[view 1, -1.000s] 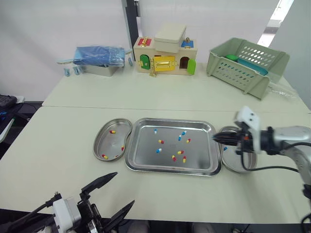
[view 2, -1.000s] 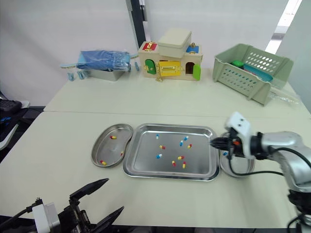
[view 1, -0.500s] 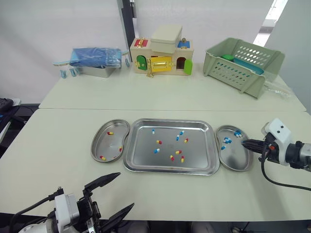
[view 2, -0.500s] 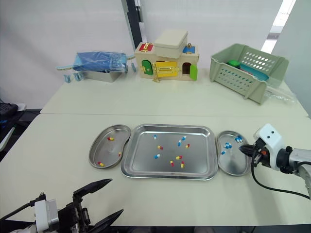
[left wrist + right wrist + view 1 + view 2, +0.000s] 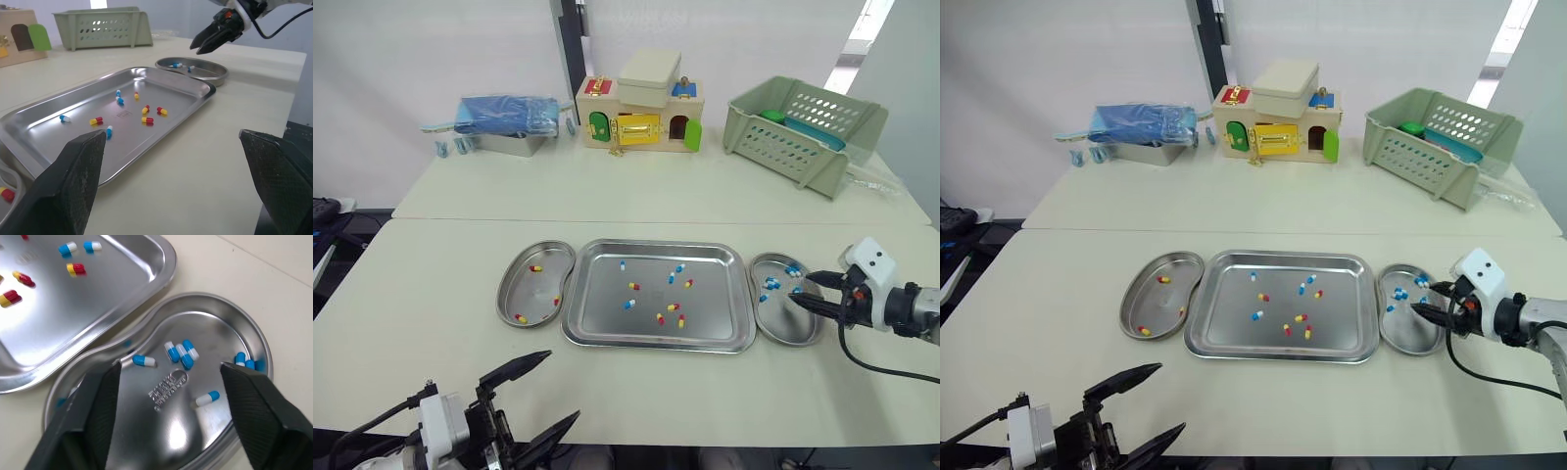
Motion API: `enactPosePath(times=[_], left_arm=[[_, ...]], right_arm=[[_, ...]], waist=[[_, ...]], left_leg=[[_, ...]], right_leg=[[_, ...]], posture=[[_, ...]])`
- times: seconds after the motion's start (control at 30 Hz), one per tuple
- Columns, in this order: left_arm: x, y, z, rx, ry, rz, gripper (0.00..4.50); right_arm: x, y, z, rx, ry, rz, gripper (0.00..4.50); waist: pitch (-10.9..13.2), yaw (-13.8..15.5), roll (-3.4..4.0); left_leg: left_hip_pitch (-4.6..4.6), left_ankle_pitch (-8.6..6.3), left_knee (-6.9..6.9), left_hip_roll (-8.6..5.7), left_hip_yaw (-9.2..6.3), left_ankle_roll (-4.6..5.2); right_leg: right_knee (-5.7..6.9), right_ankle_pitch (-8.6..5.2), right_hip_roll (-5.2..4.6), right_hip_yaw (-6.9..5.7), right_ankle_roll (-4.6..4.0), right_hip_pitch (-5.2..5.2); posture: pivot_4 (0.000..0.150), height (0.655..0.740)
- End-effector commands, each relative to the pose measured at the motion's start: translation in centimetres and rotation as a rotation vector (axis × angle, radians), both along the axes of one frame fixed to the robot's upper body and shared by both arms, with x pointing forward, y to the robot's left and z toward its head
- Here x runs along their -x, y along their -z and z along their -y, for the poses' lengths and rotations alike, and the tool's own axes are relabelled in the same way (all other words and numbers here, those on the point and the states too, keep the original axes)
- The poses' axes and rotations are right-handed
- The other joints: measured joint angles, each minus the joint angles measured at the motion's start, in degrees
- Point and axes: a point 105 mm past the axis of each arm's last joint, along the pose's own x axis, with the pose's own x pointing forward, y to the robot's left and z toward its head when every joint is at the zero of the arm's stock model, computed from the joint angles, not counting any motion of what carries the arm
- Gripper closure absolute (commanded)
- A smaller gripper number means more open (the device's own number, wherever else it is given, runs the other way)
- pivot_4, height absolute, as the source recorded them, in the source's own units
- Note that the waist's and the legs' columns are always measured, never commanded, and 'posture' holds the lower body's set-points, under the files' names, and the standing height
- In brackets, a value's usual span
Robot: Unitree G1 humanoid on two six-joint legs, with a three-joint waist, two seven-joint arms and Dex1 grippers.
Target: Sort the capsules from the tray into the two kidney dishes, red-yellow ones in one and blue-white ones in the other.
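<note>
Capsules (image 5: 663, 318) of both colours are scattered across the steel tray (image 5: 607, 318) at the middle of the counter (image 5: 431, 284). A few red-yellow capsules (image 5: 523, 316) are held in the left kidney dish (image 5: 540, 286), set just beside the tray's left rim. Several blue-white capsules (image 5: 770, 284) are gathered in the right kidney dish (image 5: 781, 321), just beside the tray's right rim. The right jaws are held wide open and empty just above the right kidney dish. The left jaws are spread open at the near left, by the counter's near edge, with nothing gripped.
</note>
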Motion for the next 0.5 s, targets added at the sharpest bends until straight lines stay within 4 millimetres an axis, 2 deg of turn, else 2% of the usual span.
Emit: enactPosePath(times=[0.03, 0.13, 0.3, 0.4, 0.5], left_arm=[[-0.5, -0.7, -0.7, -0.011, -0.074, 0.039, 0.00], [-0.9, -0.4, -1.8, -0.035, -0.144, 0.047, 0.00], [-0.8, -0.7, -3.6, -0.046, -0.284, 0.044, 0.00], [-0.7, -0.7, -5.5, -0.056, -0.410, 0.038, 0.00], [-0.9, -0.4, -8.5, -0.045, -0.593, 0.030, 0.00]], right_arm=[[0.7, -2.3, 1.4, -0.049, 0.012, 0.109, 0.03], [1.5, -2.7, 3.5, -0.113, 0.061, 0.157, 0.03], [2.8, -1.2, 6.9, -0.122, 0.134, 0.144, 0.03], [3.2, 0.0, 8.6, -0.128, 0.201, 0.149, 0.03], [3.5, 1.0, 10.1, -0.141, 0.282, 0.156, 0.03]], waist=[[0.0, 0.2, -0.01], [0.0, 0.3, -0.04], [0.0, 0.2, -0.09], [0.0, -0.1, -0.04], [0.0, -0.1, -0.05]], left_leg=[[0.00, 0.00, 0.00, 0.00, 0.00, 0.00], [0.00, 0.00, -0.01, 0.00, -0.01, 0.00], [0.02, 0.00, 0.00, 0.00, 0.00, 0.00], [0.08, 0.00, 0.00, 0.00, 0.02, 0.00], [0.11, 0.00, -0.01, 0.01, 0.02, 0.00]], right_leg=[[-0.01, 0.00, 0.00, 0.00, 0.00, 0.01], [-0.03, 0.00, 0.00, -0.02, 0.00, 0.02], [-0.04, 0.00, 0.00, -0.02, 0.00, 0.05], [-0.01, 0.00, 0.00, 0.01, 0.00, 0.06], [0.00, 0.00, 0.01, 0.00, 0.00, 0.09]], posture=[[0.150, 0.7400], [0.150, 0.7400], [0.150, 0.7400], [0.150, 0.7400], [0.150, 0.7400]])
